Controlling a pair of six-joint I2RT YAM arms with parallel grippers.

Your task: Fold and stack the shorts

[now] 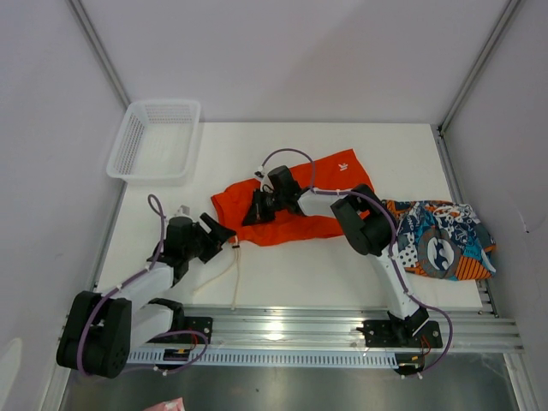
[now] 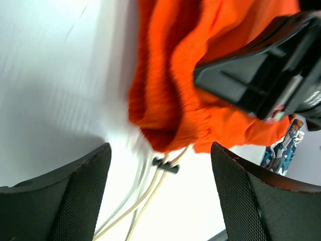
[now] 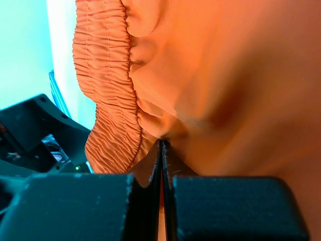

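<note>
The orange shorts (image 1: 295,205) lie crumpled in the middle of the table, their white drawstring (image 1: 233,270) trailing toward the near edge. My right gripper (image 1: 254,208) is shut on a fold of the orange cloth near the waistband (image 3: 108,110). My left gripper (image 1: 224,236) is open and empty just left of the shorts' near corner; in its wrist view the drawstring (image 2: 150,186) and black cord stopper (image 2: 165,164) lie between its fingers, untouched. The printed blue, teal and orange shorts (image 1: 441,240) lie in a heap at the right edge.
A white mesh basket (image 1: 156,139) stands at the table's back left corner. A metal rail (image 1: 342,321) runs along the near edge. Walls close in the left, back and right sides.
</note>
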